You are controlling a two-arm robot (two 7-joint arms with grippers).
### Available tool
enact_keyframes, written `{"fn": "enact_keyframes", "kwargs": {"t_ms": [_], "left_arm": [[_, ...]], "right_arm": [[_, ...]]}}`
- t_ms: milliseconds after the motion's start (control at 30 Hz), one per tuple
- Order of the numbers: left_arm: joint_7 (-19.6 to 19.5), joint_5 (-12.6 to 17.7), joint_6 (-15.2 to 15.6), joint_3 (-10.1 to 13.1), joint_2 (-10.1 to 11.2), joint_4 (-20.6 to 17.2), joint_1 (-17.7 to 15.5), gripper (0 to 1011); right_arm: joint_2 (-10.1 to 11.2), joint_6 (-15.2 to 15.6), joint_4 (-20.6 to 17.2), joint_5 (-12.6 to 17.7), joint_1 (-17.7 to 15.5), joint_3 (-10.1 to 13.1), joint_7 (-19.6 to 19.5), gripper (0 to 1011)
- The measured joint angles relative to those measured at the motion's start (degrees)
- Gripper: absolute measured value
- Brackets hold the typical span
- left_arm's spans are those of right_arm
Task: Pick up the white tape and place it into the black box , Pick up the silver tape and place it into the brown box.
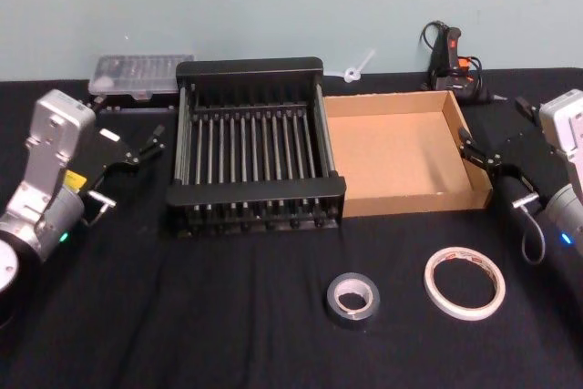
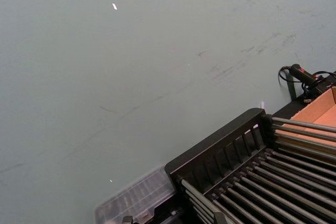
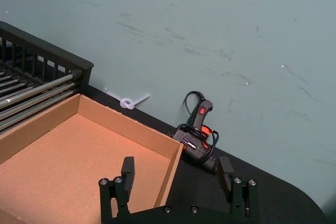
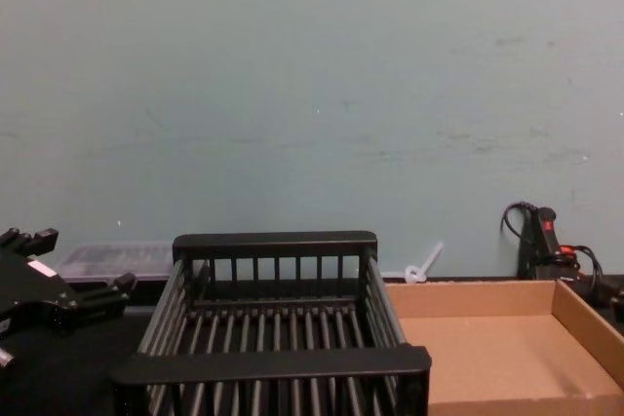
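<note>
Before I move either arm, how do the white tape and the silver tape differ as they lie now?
The white tape is a wide, thin ring with a big hole and reddish print inside; the silver tape is a smaller, thicker grey roll with a pale core. The white tape lies nearer the right gripper, the silver tape more central. Both lie flat on the black tabletop, in front of the boxes, untouched.

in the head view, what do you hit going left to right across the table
left gripper → black box → silver tape → brown box → white tape → right gripper
</note>
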Motion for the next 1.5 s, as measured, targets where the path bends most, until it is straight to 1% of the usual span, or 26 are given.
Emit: {"fn": "enact_keyframes", "kwargs": {"t_ms": [1500], "left_arm": [[0.0,0.0,0.0,0.0,0.0,0.0,0.0,1001]], "right_arm": [[0.0,0.0,0.0,0.0,0.0,0.0,0.0,1002]]}}
